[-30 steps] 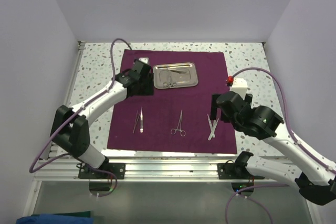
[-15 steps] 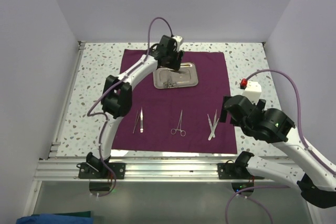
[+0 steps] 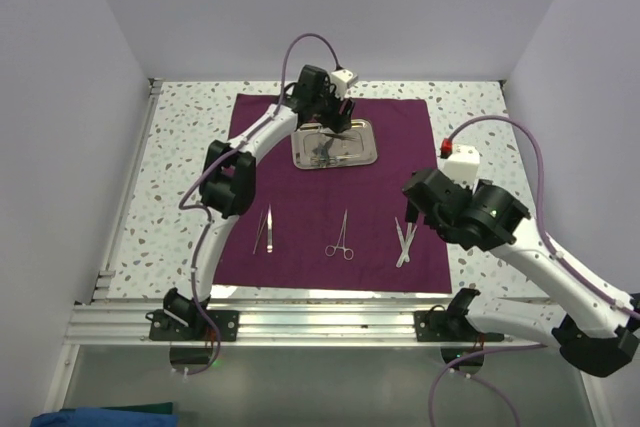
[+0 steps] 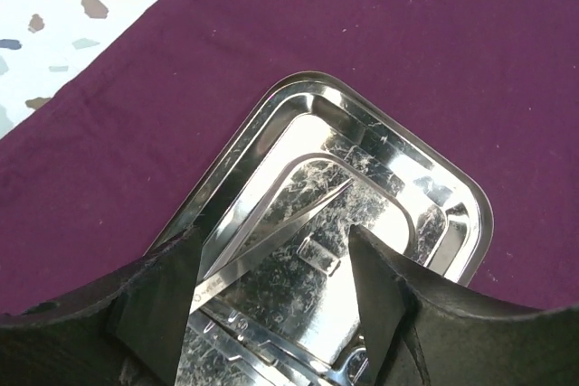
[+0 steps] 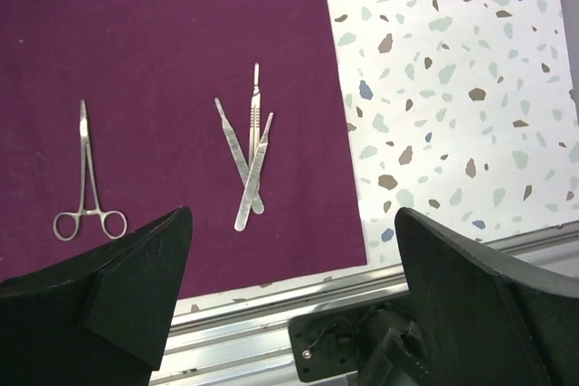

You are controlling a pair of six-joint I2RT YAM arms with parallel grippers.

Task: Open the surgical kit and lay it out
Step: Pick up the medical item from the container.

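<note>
Crossing scalpels (image 5: 253,133), distinct only in right wrist view

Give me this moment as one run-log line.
left claw: open, over steel tray | right claw: open, near scalpels | cloth: spread flat

From above, the left tool (image 3: 333,127) is covering the far left part of the steel tray (image 3: 373,143), and the instruments (image 3: 322,154) inside are showing too small to name. In the left wrist view the tool's fingers (image 4: 167,300) and the bottom edge are cutting off the tray's near end and one thin silver instrument (image 4: 280,226). The right wrist view is catching only a sliver of the tray.
</note>
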